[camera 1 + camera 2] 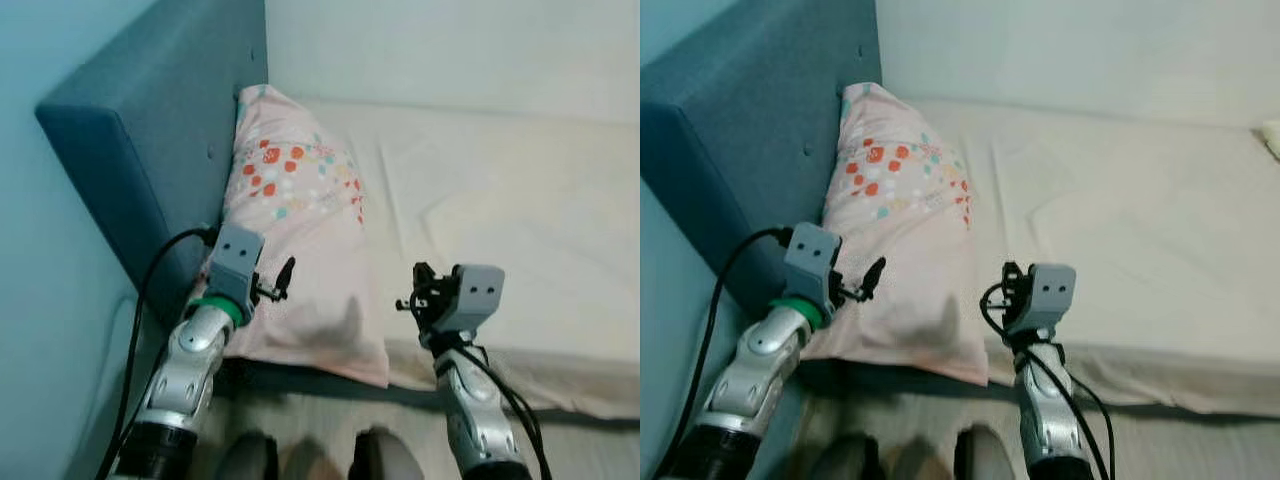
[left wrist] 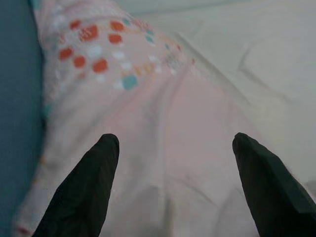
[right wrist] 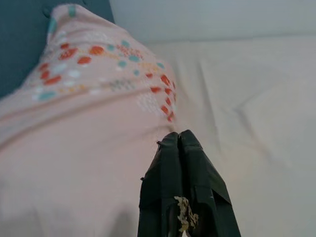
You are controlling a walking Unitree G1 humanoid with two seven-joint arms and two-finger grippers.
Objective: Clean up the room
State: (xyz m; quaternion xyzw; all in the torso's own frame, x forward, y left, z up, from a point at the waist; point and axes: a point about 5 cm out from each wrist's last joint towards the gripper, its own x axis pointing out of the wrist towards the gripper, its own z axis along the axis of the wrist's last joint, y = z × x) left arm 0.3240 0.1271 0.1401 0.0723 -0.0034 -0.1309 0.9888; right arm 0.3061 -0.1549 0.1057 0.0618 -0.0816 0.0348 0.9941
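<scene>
A pink pillow point(image 1: 300, 240) with red, teal and white dots lies on the bed against the blue headboard point(image 1: 150, 130), and reaches the bed's front edge. My left gripper point(image 2: 175, 143) hovers open just above the pillow's near end, its fingers point(image 2: 89, 182) spread wide with nothing between them. My right gripper point(image 3: 178, 140) is shut on nothing and hangs over the pillow's right edge, near the cream sheet point(image 1: 500, 200).
The cream mattress runs to the right along a white wall point(image 1: 450, 50). A pale object point(image 1: 1272, 140) lies at the bed's far right edge. A black cable point(image 1: 140, 300) loops from my left arm beside the headboard. My feet point(image 1: 310, 455) stand at the bed's front.
</scene>
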